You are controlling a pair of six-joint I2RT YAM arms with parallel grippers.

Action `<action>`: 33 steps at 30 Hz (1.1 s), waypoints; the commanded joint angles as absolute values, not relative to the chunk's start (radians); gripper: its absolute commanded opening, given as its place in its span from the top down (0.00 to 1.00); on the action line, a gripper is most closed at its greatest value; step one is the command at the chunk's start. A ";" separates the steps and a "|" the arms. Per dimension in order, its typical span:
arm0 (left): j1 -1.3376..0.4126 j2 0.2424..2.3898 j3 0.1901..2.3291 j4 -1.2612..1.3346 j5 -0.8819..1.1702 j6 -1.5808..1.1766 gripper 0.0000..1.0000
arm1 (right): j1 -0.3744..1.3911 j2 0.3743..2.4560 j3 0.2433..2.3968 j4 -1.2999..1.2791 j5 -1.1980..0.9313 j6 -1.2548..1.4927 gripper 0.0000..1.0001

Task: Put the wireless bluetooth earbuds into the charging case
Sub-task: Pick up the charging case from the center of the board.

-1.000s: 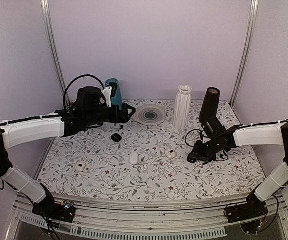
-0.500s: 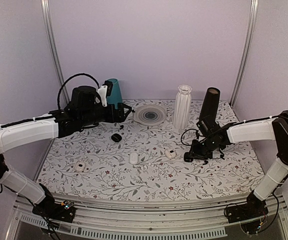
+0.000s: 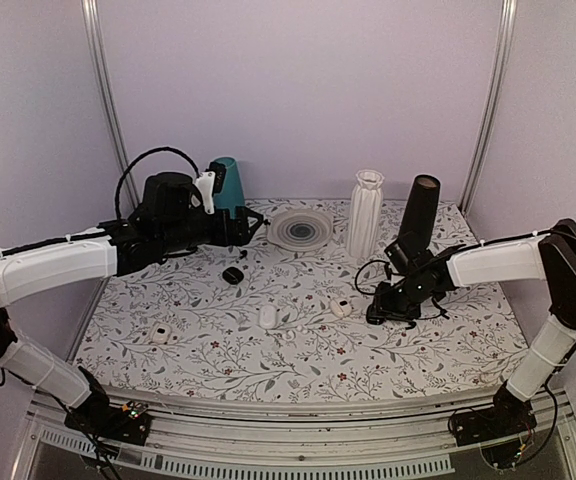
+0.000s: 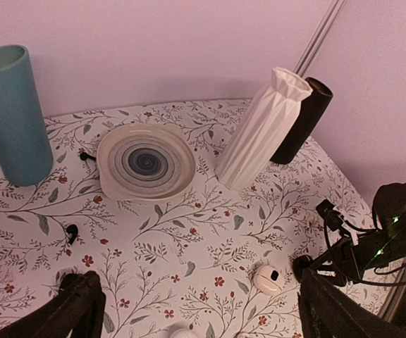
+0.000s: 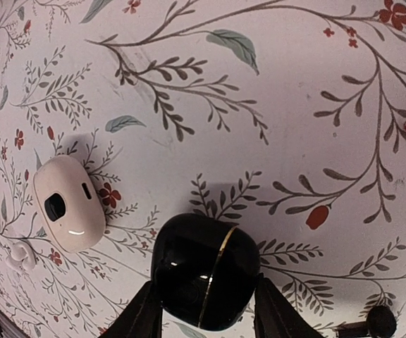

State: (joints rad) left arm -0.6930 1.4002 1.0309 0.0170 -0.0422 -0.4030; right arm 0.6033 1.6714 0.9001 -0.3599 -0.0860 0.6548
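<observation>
Clamping black case [image 5: 203, 271], right jaws, clear only from wrist, left jaws apart

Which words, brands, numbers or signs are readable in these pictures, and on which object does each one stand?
None: no word, brand, number or sign is readable in any view.
black case: only a thin gold line, no letters.
white case: a dark oval and a small slot, no writing.
teal cylinder, white vase, plate: no writing visible.
table cover: printed leaves and flowers only.
</observation>
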 commanded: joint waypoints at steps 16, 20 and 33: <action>-0.689 1.382 1.003 0.023 -0.044 -0.429 0.04 | 0.669 1.752 0.973 -0.429 0.029 0.632 0.49; -0.689 1.381 1.002 0.025 -0.042 -0.430 0.04 | 0.682 1.765 0.971 -0.438 0.049 0.629 0.46; -0.689 1.406 1.021 0.028 -0.015 -0.439 0.04 | 0.686 1.744 0.977 -0.413 0.056 0.638 0.61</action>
